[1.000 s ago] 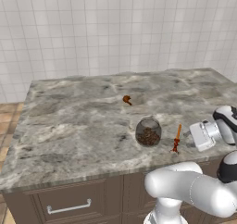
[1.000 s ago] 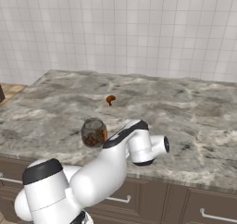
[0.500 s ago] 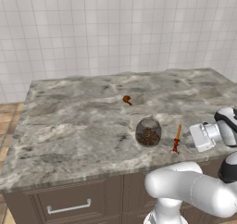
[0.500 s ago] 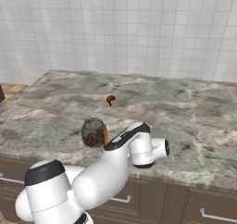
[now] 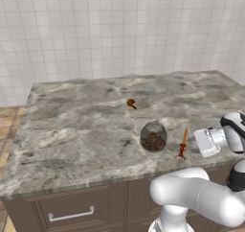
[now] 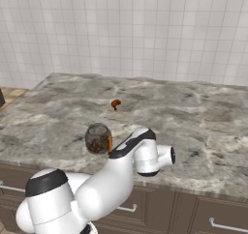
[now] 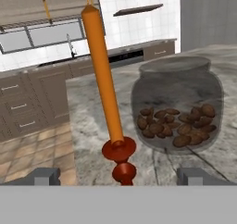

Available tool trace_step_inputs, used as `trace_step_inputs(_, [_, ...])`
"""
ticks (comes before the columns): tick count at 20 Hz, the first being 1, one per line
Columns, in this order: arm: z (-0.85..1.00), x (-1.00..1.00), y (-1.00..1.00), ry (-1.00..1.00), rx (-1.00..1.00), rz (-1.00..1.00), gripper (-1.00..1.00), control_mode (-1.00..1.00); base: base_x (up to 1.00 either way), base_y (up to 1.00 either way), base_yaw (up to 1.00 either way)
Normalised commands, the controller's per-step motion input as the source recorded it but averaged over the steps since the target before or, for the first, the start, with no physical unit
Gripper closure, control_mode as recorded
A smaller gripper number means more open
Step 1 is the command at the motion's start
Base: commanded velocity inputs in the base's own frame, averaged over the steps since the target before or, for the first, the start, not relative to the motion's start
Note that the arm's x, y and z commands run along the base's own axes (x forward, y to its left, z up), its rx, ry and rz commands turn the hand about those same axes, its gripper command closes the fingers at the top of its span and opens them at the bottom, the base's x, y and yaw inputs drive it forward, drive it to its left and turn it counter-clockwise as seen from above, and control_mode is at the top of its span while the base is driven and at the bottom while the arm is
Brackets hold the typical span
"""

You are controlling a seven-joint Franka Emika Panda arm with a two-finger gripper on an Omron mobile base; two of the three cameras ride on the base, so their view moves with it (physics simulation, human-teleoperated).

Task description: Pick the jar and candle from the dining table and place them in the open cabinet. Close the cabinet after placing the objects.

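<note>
The thin orange candle (image 7: 104, 84) stands upright on its dark red base right in front of my gripper (image 7: 120, 177), whose two fingertips (image 7: 44, 176) stand wide apart either side of the base without touching it. The gripper is open and holds nothing. Just beyond the candle sits the jar (image 7: 178, 109), clear glass with brown lumps inside. On the dining table (image 5: 72, 130) the jar (image 5: 153, 136) is left of the candle (image 5: 183, 142), and my white hand (image 5: 208, 141) reaches in from the right. In the right base view my arm covers most of the candle (image 6: 110, 143) beside the jar (image 6: 98, 138). The cabinet is out of view.
A small orange-brown lump (image 5: 131, 103) lies farther back on the marble top (image 6: 203, 131). The candle and jar stand close to the table's front edge. Dark drawer fronts with silver handles (image 5: 72, 214) run below that edge. A white tiled wall rises behind the table.
My hand has crept slightly left toward the candle. The jar, candle and lump have not moved.
</note>
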Motion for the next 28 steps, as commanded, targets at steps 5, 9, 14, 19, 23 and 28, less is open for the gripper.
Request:
trace_step_inputs(5, [0.0, 0.01, 0.17, 0.0, 0.0, -0.02, -1.0, -1.0, 0.0, 0.0, 0.0])
trace_step_inputs(9, [0.0, 0.02, 0.15, 0.0, 0.0, -0.02, -1.0, -1.0, 0.0, 0.0, 0.0])
trace_step_inputs(14, [0.0, 0.01, 0.11, 0.0, 0.0, -0.02, -1.0, -1.0, 0.0, 0.0, 0.0])
trace_step_inputs(19, [0.0, 0.0, 0.09, 0.0, 0.0, -0.01, -1.0, -1.0, 0.0, 0.0, 0.0])
trace_step_inputs(23, [0.0, 0.01, 0.05, 0.01, 0.0, 0.0, -1.0, -1.0, 0.0, 0.0, 0.0])
trace_step_inputs(28, [0.0, -0.06, -0.08, 0.02, 0.0, -0.1, -1.0, -1.0, 0.0, 0.0, 0.0])
